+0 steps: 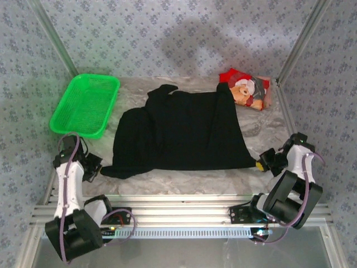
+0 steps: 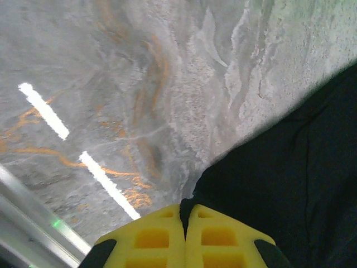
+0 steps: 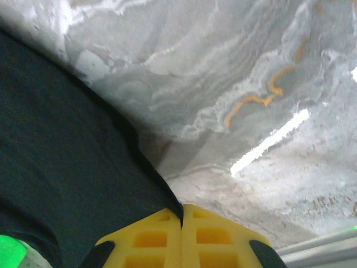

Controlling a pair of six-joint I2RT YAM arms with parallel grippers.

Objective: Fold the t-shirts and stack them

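The green mesh basket (image 1: 85, 105) sits off the far-left corner of the black t-shirt (image 1: 178, 131), apart from the cloth, on the marbled table (image 1: 184, 180).

The left gripper (image 1: 99, 167) is at the near-left corner of the black t-shirt. In the left wrist view its 2 yellow fingers (image 2: 153, 237) are pressed together with no gap. A thin tip of the black t-shirt (image 2: 290, 184) runs right into the seam between them, so the left gripper (image 2: 184, 209) is closed and pinching that corner. To the left of the cloth there the table (image 2: 139, 84) is bare grey stone with orange veins.

The black t-shirt lies spread across the middle of the table, mostly flat. Its near hem runs straight between the 2 grippers, and its far-left part is bunched into loose folds.

The red t-shirt (image 1: 248, 89) lies crumpled at the far-right corner of the black t-shirt. The bear in a Santa hat faces up, and the black cloth overlaps its left edge.

The right gripper (image 1: 261, 164) is at the near-right corner of the black t-shirt. In the right wrist view its yellow fingers (image 3: 215, 237) also meet without a gap. The edge of the black t-shirt (image 3: 61, 167) ends exactly at their tips, so the right gripper (image 3: 182, 211) is closed on that corner. To the right of the cloth lies bare table (image 3: 234, 72).
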